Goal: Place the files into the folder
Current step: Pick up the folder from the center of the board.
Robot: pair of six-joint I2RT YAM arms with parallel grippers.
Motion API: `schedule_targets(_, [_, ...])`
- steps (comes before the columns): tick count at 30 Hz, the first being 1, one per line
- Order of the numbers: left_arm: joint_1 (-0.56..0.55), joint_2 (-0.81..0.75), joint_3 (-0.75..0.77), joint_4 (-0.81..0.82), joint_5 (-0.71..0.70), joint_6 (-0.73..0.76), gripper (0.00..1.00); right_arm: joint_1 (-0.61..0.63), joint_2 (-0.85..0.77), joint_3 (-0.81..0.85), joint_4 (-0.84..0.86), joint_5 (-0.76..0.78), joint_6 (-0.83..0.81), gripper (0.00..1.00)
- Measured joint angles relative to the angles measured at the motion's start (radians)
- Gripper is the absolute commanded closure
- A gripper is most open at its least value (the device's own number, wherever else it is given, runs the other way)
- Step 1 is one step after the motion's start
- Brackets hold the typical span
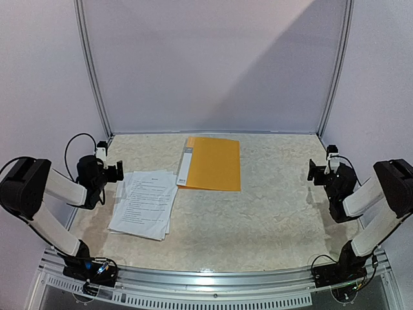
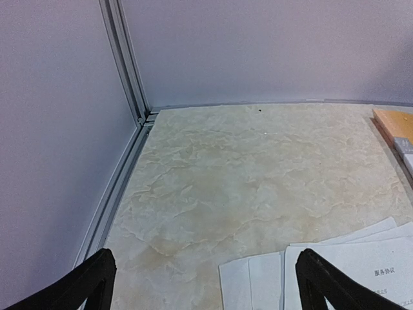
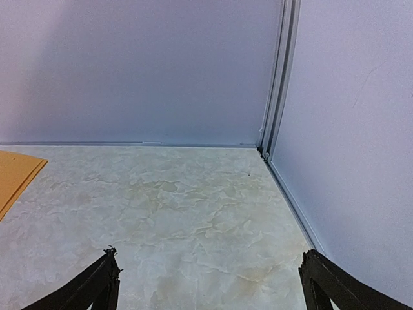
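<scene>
The files (image 1: 145,203) lie as a loose stack of white printed sheets on the left part of the table; their corners show in the left wrist view (image 2: 322,274). The orange-yellow folder (image 1: 211,163) lies closed and flat at the back middle, its white spine strip on the left; its edge shows in the left wrist view (image 2: 393,126) and the right wrist view (image 3: 16,177). My left gripper (image 1: 116,171) hovers just left of the files, open and empty. My right gripper (image 1: 314,172) hovers at the far right, open and empty.
The marbled table top (image 1: 258,219) is walled by lilac panels at the back and both sides. Metal corner posts (image 1: 93,71) stand at the back left and back right. A metal rail runs along the near edge.
</scene>
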Motion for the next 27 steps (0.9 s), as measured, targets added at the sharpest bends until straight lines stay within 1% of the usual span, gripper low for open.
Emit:
schedule_targets(4, [0.0, 0.0, 0.0, 0.0, 0.001, 0.0, 0.0, 0.0, -0.031, 0.031, -0.092, 0.035, 0.013, 0.01])
schedule_targets(7, [0.0, 0.0, 0.001, -0.001, 0.015, 0.003, 0.0, -0.001, -0.142, 0.1, -0.326, 0.04, 0.029, 0.01])
schedule_targets(8, [0.0, 0.0, 0.005, -0.008, 0.019, 0.005, 0.0, -0.001, -0.18, 0.148, -0.428, 0.035, 0.048, 0.01])
schedule_targets(9, [0.0, -0.002, 0.025, -0.047, 0.022, 0.006, 0.01, -0.001, -0.211, 0.211, -0.531, 0.023, 0.068, 0.01])
schedule_targets(10, [0.0, -0.002, 0.062, -0.11, 0.02, 0.006, 0.0, -0.001, -0.227, 0.269, -0.608, 0.005, 0.082, 0.03])
schedule_targets(12, [0.002, 0.003, 0.187, -0.28, 0.015, 0.003, 0.0, -0.003, -0.236, 0.427, -0.792, -0.061, 0.122, 0.05])
schedule_targets(14, [0.003, 0.021, 0.371, -0.461, 0.029, 0.025, 0.0, -0.003, -0.222, 0.557, -0.941, -0.139, 0.167, 0.08])
schedule_targets(16, [-0.005, 0.035, 0.541, -0.607, 0.071, 0.077, 0.0, 0.004, -0.185, 0.652, -1.062, -0.22, 0.217, 0.09])
schedule_targets(17, [-0.013, 0.037, 0.637, -0.713, 0.109, 0.129, 0.0, 0.012, -0.159, 0.686, -1.112, -0.258, 0.245, 0.09])
schedule_targets(18, [-0.025, 0.037, 0.658, -0.734, 0.119, 0.142, 0.0, 0.023, -0.137, 0.707, -1.15, -0.276, 0.268, 0.09])
schedule_targets(20, [-0.103, 0.044, 0.775, -0.907, 0.145, 0.264, 0.04, 0.059, -0.081, 0.733, -1.233, -0.315, 0.317, 0.1])
schedule_targets(21, [-0.151, 0.051, 0.815, -0.967, 0.143, 0.314, 0.06, 0.077, -0.063, 0.738, -1.262, -0.328, 0.337, 0.11])
schedule_targets(22, [-0.224, 0.067, 0.861, -1.041, 0.129, 0.382, 0.07, 0.099, -0.042, 0.74, -1.293, -0.344, 0.36, 0.13])
schedule_targets(23, [-0.32, 0.093, 0.906, -1.117, 0.113, 0.454, 0.08, 0.124, -0.021, 0.741, -1.323, -0.362, 0.39, 0.14])
schedule_targets(27, [-0.599, 0.21, 0.954, -1.278, 0.003, 0.639, 0.11, 0.174, 0.037, 0.758, -1.373, -0.417, 0.488, 0.14])
